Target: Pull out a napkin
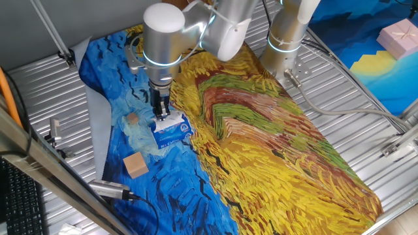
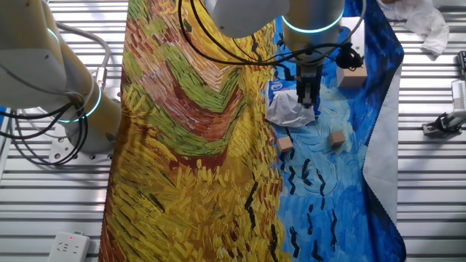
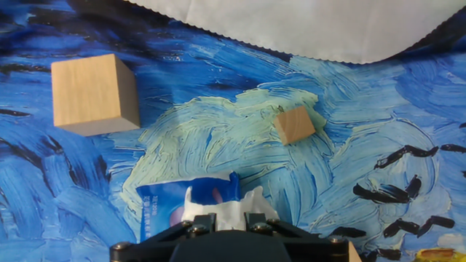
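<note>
White napkin [image 2: 290, 110]; blue pack [image 1: 171, 130], white print; tan cubes [image 3: 95, 94]; blue-yellow swirl-painted cloth [image 1: 274, 150].

Pincer [image 3: 227, 218] at bottom edge, closed on white napkin [image 3: 234, 209] rising from blue tissue pack [image 3: 166, 207]. Large wooden cube [image 3: 93, 93] upper left; small cube [image 3: 295, 124] right of centre, well apart.

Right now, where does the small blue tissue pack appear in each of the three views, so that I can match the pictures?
One fixed view: blue tissue pack sits left of centre, under the gripper.
The other fixed view: it lies right of centre near the top, partly covered by the white napkin.
Hand view: bottom centre, just above the fingers.
Shared landmark: the large wooden cube.
</note>
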`<state>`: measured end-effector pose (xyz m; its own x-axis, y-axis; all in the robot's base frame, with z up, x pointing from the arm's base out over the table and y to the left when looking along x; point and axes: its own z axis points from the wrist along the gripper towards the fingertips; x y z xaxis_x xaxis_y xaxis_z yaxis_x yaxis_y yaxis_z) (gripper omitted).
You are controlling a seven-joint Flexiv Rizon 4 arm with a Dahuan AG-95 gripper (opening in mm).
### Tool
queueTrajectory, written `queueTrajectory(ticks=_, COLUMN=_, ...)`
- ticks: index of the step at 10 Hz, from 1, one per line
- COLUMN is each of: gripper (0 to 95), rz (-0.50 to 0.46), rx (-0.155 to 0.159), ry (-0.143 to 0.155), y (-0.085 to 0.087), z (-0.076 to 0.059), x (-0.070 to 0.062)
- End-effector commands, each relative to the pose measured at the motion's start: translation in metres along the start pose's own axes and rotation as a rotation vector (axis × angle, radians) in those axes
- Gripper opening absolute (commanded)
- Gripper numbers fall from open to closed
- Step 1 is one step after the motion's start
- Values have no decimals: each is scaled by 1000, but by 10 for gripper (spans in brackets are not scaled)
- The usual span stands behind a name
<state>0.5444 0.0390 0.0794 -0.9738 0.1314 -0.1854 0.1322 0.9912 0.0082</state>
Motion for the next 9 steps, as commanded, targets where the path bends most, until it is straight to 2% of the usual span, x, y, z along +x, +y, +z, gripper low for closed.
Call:
queueTrajectory(ticks=1, gripper=190, rz=-1, rx=-1, ry=4, y=1, z=1, x=-5)
queueTrajectory(ticks=3, gripper=190, rz=-4, rx=-2, ry=3, y=3, z=1, x=-7)
queueTrajectory(ticks=4, gripper=380, rz=4, rx=0, ry=3, y=8, z=1, x=-6)
queueTrajectory(ticks=5, gripper=380, rz=16, rx=2, ry=2, y=14, z=2, x=-5)
queueTrajectory(ticks=9, gripper=380, rz=17, rx=15, ry=3, y=15, z=3, x=-5)
